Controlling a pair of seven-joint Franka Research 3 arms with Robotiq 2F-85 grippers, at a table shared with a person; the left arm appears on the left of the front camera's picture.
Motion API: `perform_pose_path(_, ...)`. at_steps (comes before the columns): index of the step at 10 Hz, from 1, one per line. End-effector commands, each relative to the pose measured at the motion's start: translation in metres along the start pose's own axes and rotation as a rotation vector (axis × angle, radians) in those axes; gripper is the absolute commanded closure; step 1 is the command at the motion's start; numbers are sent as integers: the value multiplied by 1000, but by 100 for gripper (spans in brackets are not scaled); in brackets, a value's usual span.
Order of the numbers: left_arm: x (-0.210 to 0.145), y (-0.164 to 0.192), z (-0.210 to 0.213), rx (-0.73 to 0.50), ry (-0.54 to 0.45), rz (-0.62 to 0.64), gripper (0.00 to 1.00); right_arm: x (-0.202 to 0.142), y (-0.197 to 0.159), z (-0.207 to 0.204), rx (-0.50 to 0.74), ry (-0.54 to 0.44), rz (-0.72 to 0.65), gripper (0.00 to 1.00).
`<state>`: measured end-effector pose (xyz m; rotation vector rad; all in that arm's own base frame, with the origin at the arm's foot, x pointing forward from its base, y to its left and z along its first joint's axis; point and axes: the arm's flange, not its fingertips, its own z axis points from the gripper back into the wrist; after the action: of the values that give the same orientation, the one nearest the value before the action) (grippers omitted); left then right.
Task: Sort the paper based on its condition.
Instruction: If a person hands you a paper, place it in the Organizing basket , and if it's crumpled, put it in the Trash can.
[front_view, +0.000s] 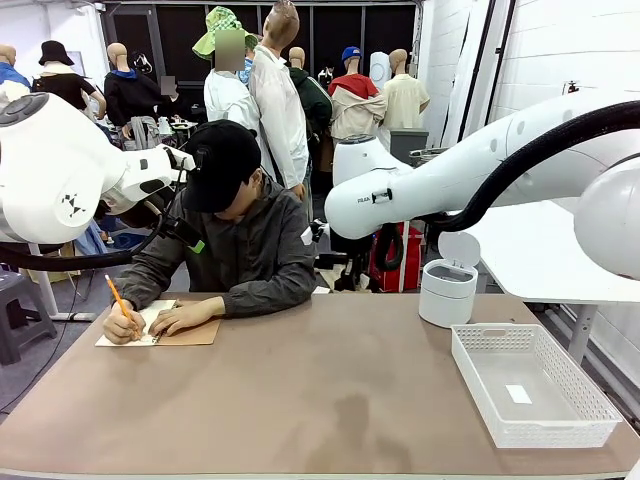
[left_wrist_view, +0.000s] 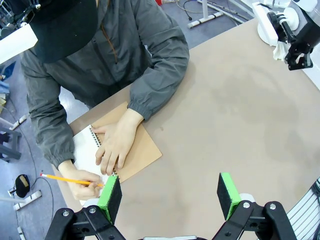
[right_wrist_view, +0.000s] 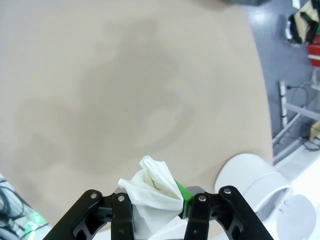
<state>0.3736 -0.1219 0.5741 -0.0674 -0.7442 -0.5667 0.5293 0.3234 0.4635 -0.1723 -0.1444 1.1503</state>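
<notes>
A crumpled white paper is pinched in my right gripper, which is shut on it above the bare brown table. The left wrist view shows that gripper hanging with the paper near the white bin. My left gripper is open, with nothing between its green pads, high over the table beside the person's writing hand. A small flat white paper lies in the white mesh basket.
A person at the far left side writes with an orange pencil on a spiral notepad with brown backing, one hand flat on it. A white bin with its lid up stands at the back right.
</notes>
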Motion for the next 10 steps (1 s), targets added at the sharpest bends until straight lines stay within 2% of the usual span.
perform_pose_path(1, 0, 1, 1, -1, -2, -1, 0, 6, 5, 2, -38, 24, -6, 100)
perform_pose_path(2, 0, 1, 1, -1, -2, -1, 0, 0, 0, 0, 0, 0, 0, 100)
perform_pose_path(5, 0, 1, 1, -1, -2, -1, 0, 0, 0, 0, 0, 0, 0, 100)
perform_pose_path(6, 0, 1, 1, -1, -2, -1, 0, 0, 0, 1, -9, 5, 4, 100)
perform_pose_path(7, 0, 1, 1, -1, -2, -1, 0, 1, -1, -2, -87, -7, -23, 100)
perform_pose_path(10, 0, 1, 1, -1, -2, -1, 0, -28, -47, 1, -140, 18, -131, 100)
